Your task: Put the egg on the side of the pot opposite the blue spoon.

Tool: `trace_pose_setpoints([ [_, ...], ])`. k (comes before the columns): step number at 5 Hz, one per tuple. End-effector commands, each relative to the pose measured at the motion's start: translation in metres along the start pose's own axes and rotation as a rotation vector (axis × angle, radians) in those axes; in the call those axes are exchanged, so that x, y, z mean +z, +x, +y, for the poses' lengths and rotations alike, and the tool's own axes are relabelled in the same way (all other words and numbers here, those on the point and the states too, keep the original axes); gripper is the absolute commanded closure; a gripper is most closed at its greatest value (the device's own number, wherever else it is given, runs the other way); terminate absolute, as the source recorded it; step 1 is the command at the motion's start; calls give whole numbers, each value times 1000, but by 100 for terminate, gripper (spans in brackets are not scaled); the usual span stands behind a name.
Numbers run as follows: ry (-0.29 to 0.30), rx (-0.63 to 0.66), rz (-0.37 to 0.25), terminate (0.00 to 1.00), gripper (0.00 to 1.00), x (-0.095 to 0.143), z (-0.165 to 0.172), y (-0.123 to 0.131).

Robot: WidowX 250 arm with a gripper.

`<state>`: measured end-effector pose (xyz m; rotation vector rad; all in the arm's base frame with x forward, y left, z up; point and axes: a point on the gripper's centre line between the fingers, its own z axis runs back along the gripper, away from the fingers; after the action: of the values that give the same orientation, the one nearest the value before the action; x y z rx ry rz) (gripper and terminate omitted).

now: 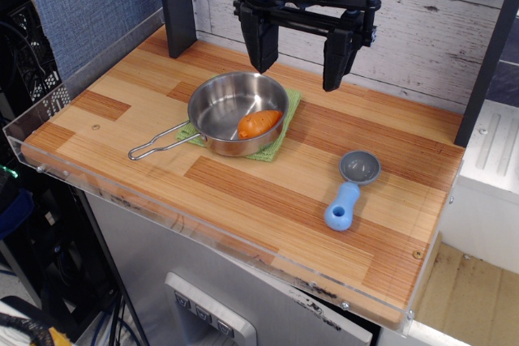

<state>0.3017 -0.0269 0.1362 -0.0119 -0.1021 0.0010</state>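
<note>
Robotics lab bench, mock kitchen: striped butcher-block wooden tabletop (268,188) with clear acrylic guard (49,111) on its left and front edges, whitewashed plank backdrop (405,30) along far edge, black equipment rack with cables (24,54) beyond left edge

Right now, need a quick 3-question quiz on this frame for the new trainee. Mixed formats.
1. True or false: the egg lies inside the pot.
2. The blue spoon lies on which side of the pot in the picture? A) left B) right C) behind
3. Fill in: the green cloth lies ____ the pot.

Key
1. True.
2. B.
3. Under. The gripper hangs open above, holding nothing.
</note>
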Motion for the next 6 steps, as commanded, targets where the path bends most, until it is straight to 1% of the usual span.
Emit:
trace_pose_setpoints([
  [1, 0, 0, 0, 0, 0, 0, 0, 0],
  [3, 25, 140, 57, 0, 0, -17, 58, 14],
  [4, 37, 192, 87, 0, 0, -33, 82, 18],
  [5, 48, 206, 108, 0, 0, -56, 97, 21],
  [6, 57, 181, 152, 0, 0, -76, 91, 23],
])
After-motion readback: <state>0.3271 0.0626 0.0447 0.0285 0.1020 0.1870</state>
